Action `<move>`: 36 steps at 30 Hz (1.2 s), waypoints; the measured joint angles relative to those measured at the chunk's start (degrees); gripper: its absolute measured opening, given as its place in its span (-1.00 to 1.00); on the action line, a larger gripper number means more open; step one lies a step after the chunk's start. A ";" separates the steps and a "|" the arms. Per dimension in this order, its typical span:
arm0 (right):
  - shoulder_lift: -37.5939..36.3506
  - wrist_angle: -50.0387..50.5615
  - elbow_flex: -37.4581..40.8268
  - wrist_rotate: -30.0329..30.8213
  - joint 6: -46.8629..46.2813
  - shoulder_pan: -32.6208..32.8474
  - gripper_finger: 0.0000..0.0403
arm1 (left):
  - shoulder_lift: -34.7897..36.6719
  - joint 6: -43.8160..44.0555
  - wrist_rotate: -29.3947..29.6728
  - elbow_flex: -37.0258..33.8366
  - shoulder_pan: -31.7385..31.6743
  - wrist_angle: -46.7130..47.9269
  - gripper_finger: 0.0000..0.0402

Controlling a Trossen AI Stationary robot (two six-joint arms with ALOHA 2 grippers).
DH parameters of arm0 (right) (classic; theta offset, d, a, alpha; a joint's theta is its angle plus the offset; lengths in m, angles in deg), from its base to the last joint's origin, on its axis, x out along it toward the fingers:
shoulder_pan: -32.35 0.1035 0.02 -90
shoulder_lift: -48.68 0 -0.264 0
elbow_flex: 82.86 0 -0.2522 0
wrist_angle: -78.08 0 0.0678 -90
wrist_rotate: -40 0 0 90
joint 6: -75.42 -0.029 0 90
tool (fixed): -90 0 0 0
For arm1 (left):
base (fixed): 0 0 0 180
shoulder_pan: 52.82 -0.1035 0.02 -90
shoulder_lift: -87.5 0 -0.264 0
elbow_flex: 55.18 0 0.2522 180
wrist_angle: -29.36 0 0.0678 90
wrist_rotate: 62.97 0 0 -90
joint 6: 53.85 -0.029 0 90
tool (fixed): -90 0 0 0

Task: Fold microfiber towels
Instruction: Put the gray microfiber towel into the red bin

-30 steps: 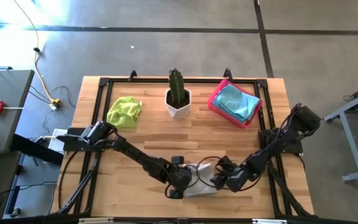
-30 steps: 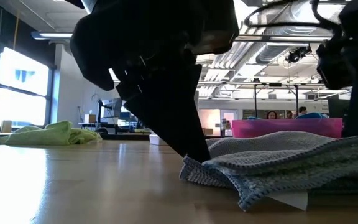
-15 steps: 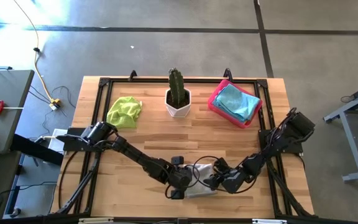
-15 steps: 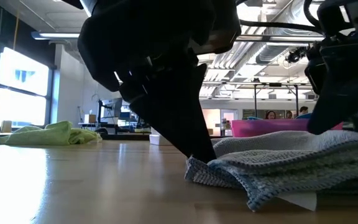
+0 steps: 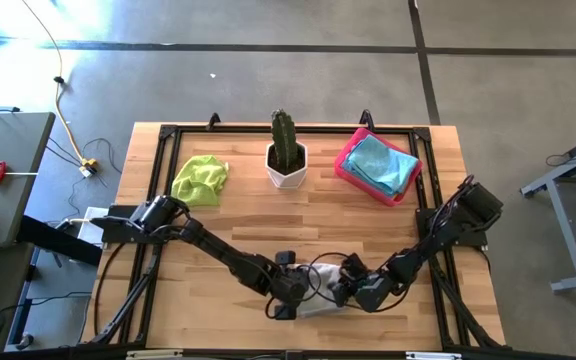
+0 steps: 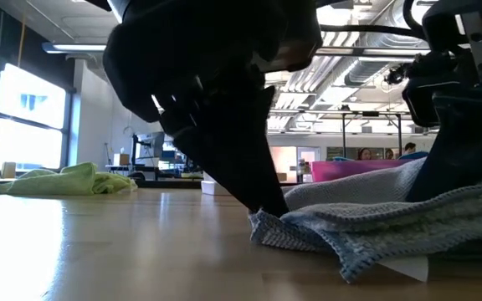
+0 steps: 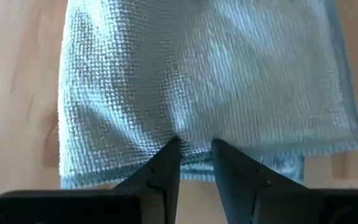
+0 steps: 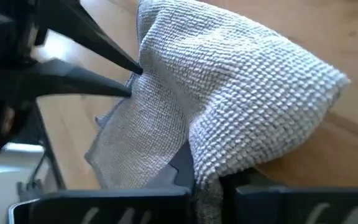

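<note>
Grey towel [image 5: 320,288] at table's [image 5: 238,225] front edge, between both grippers. Left gripper [image 7: 196,148] presses its edge flat on wood. Right gripper [image 8: 205,180] clamped on raised fold. White label [image 6: 402,269] under towel's hem; no writing readable on it.

Lime green towel [image 5: 200,178] at back left; light blue towels [image 5: 380,164] in pink tray [image 5: 346,166].

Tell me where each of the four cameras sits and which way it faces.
High: overhead, looking down; both arms meet at the grey towel.
Low: table height, facing the room; left hand pins the towel's edge.
Left wrist: down past its fingers onto the towel.
Right wrist: right hand shut on the towel's fold.
All four share the towel.
</note>
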 joint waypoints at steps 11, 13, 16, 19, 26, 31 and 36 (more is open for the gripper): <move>-9.30 16.50 0.67 -5.34 11.58 -6.13 -0.99 | 7.70 0.37 0.97 -0.07 1.04 10.46 -0.58; -13.38 22.27 0.67 -7.63 14.65 -8.53 -0.99 | 9.43 0.00 2.65 -0.07 1.67 12.14 -0.58; -20.38 32.46 0.50 -10.05 20.17 -12.94 -0.99 | 11.76 -1.10 5.29 -0.03 2.38 13.79 -0.58; -27.58 41.30 0.49 -12.09 27.57 -18.29 -1.00 | 13.76 -1.11 8.48 -0.03 2.78 15.38 -0.58; -40.81 51.99 0.43 -14.91 47.51 -31.80 -1.00 | 17.11 -1.13 14.46 -0.03 2.68 19.23 -0.58; -44.84 57.10 -0.28 -15.29 56.48 -40.73 -1.00 | 17.86 -1.12 17.15 -0.01 2.21 20.97 -0.58; -44.01 65.98 -5.94 -14.35 67.09 -48.77 -1.00 | 17.87 -1.11 17.58 -0.01 1.46 22.66 -0.58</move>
